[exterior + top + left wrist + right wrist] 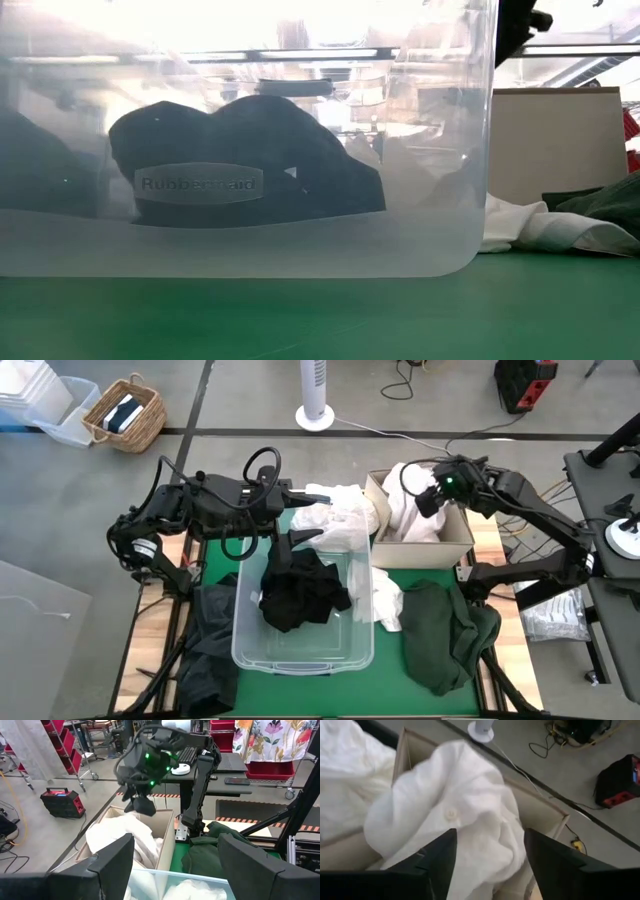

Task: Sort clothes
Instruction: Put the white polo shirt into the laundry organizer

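the green table point(400, 690) is covered with the sorting, and places are taken here from the right gripper point(432, 493), which hangs over the cardboard box point(460, 542) with its fingers spread and nothing between them. directly beneath it, inside the box, a white garment point(465, 815) is heaped. the clear tub point(300, 650) lies nearer the front edge and toward the left arm from this gripper, and a black garment point(300, 595) is bunched in it. a dark green garment point(440, 635) is spread on the table nearest to the right gripper of the loose pieces, in front of the box; its long axis runs from the box toward the front edge, and no clear pointing end can be made out. a small white piece point(388, 605) is draped just beside it, against the tub. more white cloth point(335, 520) is piled at the tub's far end, close under the left gripper point(175, 865), whose fingers are also held wide and empty. the white garment in the box is judged the right arm's likely next reach, the white pile the left arm's.
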